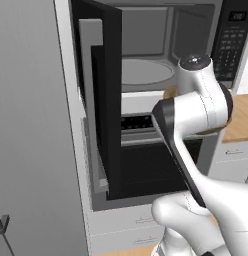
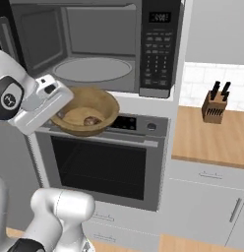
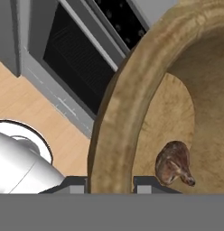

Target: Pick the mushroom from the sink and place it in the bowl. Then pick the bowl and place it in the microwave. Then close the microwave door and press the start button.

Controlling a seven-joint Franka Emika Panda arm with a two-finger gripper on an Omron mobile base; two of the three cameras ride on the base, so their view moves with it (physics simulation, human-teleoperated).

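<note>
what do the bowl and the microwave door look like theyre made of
The bowl looks like wood, matte tan with grain streaks on its rim. The microwave door seems black glass or plastic, with a grey, steel-like frame.

The left base view looks from behind the arm's left, forward and slightly down, close to the open microwave door (image 1: 98, 95) and the microwave (image 1: 146, 55) cavity. The right base view faces the same microwave (image 2: 99, 44) and wall oven (image 2: 102, 162) from the right, also taking in the bench (image 2: 212, 135). The hand view sits very near the bowl (image 3: 114, 122) rim, looking down along it past the oven front (image 3: 77, 58) to the floor (image 3: 23, 99).
</note>
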